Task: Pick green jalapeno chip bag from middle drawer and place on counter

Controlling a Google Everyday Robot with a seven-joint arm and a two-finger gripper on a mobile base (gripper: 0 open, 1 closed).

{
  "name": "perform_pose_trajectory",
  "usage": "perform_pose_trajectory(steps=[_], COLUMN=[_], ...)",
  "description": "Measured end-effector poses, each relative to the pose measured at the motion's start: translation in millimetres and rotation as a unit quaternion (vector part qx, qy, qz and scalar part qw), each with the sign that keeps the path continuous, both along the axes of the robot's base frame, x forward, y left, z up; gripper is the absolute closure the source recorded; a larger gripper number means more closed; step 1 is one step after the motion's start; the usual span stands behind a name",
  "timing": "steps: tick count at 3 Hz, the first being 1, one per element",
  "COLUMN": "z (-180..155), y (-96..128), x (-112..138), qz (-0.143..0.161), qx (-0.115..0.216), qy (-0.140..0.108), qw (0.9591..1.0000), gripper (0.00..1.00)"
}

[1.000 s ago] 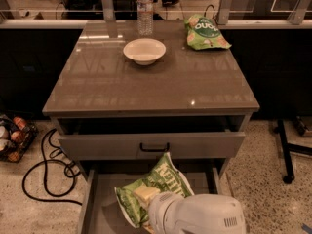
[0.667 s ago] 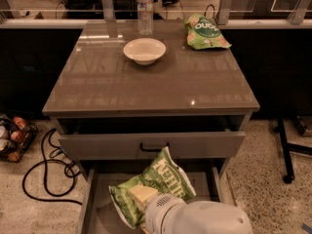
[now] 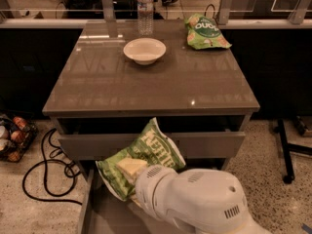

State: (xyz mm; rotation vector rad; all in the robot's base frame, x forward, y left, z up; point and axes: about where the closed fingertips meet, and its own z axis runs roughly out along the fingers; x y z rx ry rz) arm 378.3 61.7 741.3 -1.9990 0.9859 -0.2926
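Note:
The green jalapeno chip bag (image 3: 146, 155), mid-green with white lettering and a pale gripper finger over its front, hangs tilted in the air above the open middle drawer (image 3: 86, 206) and in front of the upper drawer front. My gripper (image 3: 129, 183) is at the bag's lower edge, shut on it; my white wrist housing (image 3: 195, 204) covers most of the fingers and the drawer floor. The glossy grey-brown counter (image 3: 151, 84) lies above and behind the bag.
On the counter stand a white bowl (image 3: 144, 50), a water bottle (image 3: 145, 6) and a paler green chip bag (image 3: 205, 32). The upper drawer front (image 3: 214, 144) juts out. Black cables (image 3: 44, 174) and a basket (image 3: 12, 135) lie left; a black stand leg (image 3: 286, 150) is right.
The chip bag has risen out of the drawer, up in front of the upper drawer front. My arm has come up and a little left with it.

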Motion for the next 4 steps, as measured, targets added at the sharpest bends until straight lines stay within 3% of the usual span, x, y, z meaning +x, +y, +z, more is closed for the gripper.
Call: perform_pose_trajectory(steps=[2, 4], z=[45, 52], y=[16, 11], x=[23, 33], qz=[0.011, 0.005], qx=[-0.002, 0.000], qy=[-0.045, -0.052], qw=[0.9989, 0.9986], gripper=[1.00, 1.00])
